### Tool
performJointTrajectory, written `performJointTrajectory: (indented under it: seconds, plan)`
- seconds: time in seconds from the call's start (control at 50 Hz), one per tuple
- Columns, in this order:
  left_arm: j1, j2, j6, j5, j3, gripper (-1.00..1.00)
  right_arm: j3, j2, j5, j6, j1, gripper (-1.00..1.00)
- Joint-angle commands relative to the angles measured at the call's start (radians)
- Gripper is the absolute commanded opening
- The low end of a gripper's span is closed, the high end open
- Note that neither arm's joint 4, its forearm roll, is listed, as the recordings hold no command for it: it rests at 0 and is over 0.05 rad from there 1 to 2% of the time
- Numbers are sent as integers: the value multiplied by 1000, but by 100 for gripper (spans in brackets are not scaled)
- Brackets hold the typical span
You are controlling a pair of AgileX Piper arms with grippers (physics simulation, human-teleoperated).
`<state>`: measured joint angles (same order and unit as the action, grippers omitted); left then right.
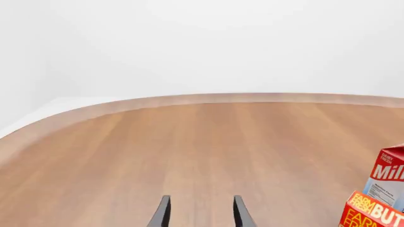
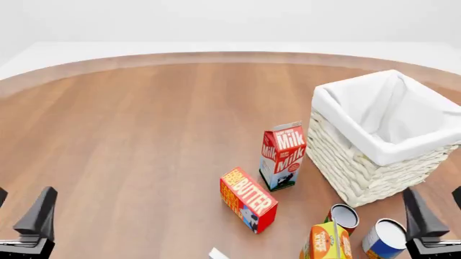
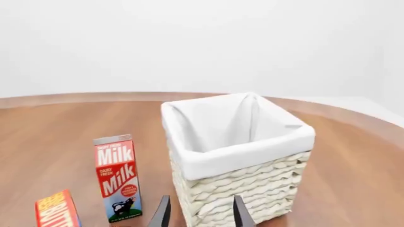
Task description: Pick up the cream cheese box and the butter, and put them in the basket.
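The butter (image 2: 249, 199), a red and orange carton, lies on the wooden table in front of the milk carton; a corner of it also shows as the butter (image 1: 372, 213) and the butter (image 3: 57, 210). Only a whitish corner of the cream cheese box (image 2: 218, 253) peeks in at the front view's bottom edge. The white wicker basket (image 2: 360, 167) stands at the right, its cloth-lined rim (image 3: 252, 156) close ahead of my right gripper (image 3: 200, 213). Both my left gripper (image 2: 20, 208) and right gripper (image 2: 438, 210) hang open and empty near the front corners. In its own view the left gripper (image 1: 202, 213) faces bare wood.
An upright milk carton (image 2: 282, 156) stands between the butter and the basket. Two tin cans (image 2: 344, 217) (image 2: 385, 237) and an orange juice carton (image 2: 327, 242) crowd the basket's near side. The table's curved far edge (image 2: 216, 56) runs across the back.
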<state>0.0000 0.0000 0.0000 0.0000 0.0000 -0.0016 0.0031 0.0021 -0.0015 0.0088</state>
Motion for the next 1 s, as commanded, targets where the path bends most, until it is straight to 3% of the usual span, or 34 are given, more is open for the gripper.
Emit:
performJointTrajectory:
  seconds: [0.02,0.16,0.26,0.44,0.66,0.74,0.8,0.84,1.0]
  plan:
    - [0,0,0,0,0,100,-4,7,11,-2,23,100]
    - [0,0,0,0,0,100,-27,38,8,-3,42,100]
    - [0,0,0,0,0,100,-60,94,8,-1,103,100]
    - [0,0,0,0,0,100,-187,144,68,-25,167,100]
    - [0,0,0,0,0,100,-335,307,111,-102,328,100]
    - [0,0,0,0,0,100,-425,424,140,-63,358,100]
    - [0,0,0,0,0,100,-485,521,162,-71,397,100]
    - [0,0,0,0,0,100,-473,583,133,-58,435,100]
    - [0,0,0,0,0,100,-576,662,183,-116,479,100]
